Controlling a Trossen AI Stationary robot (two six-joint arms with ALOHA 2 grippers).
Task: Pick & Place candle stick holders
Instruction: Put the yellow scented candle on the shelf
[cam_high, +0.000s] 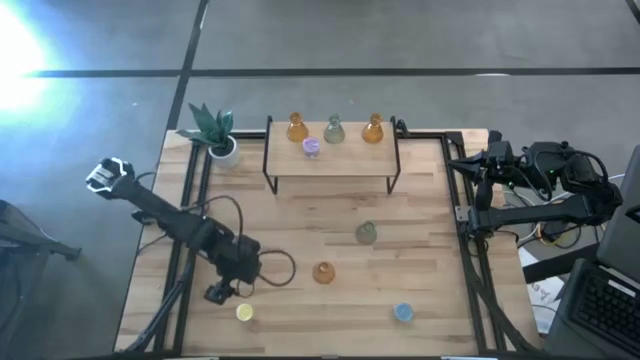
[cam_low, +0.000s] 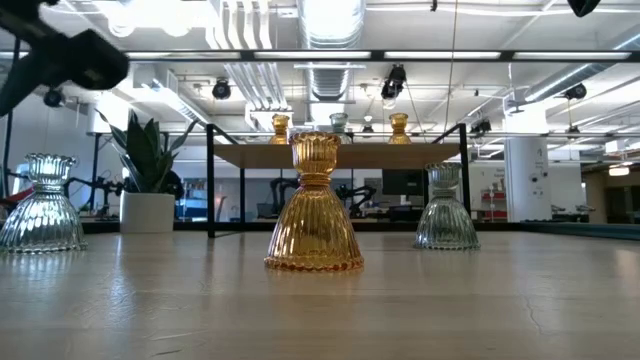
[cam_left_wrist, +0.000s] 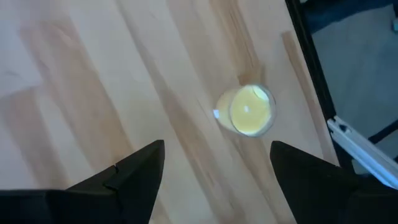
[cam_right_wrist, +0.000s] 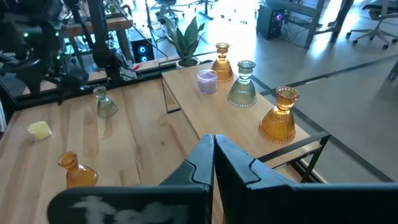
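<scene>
Two amber holders (cam_high: 295, 127) (cam_high: 373, 128), a grey-green one (cam_high: 334, 130) and a purple one (cam_high: 311, 147) stand on a raised wooden shelf (cam_high: 330, 160) at the far side. A grey-green (cam_high: 366, 232), an amber (cam_high: 323, 272), a blue (cam_high: 403, 312) and a yellow holder (cam_high: 244, 312) stand on the table. My left gripper (cam_high: 218, 293) is open, pointing down, just left of the yellow holder (cam_left_wrist: 249, 111), which lies beyond its fingertips, and touches nothing. My right gripper (cam_right_wrist: 213, 149) is shut and empty at the table's right edge (cam_high: 462, 163).
A green plant in a white pot (cam_high: 222, 148) stands at the shelf's left end. Black frame rails (cam_high: 470, 250) run along the table's left and right sides. A cable loop (cam_high: 275, 268) lies by the left arm. Bare wood lies between the shelf and the loose holders.
</scene>
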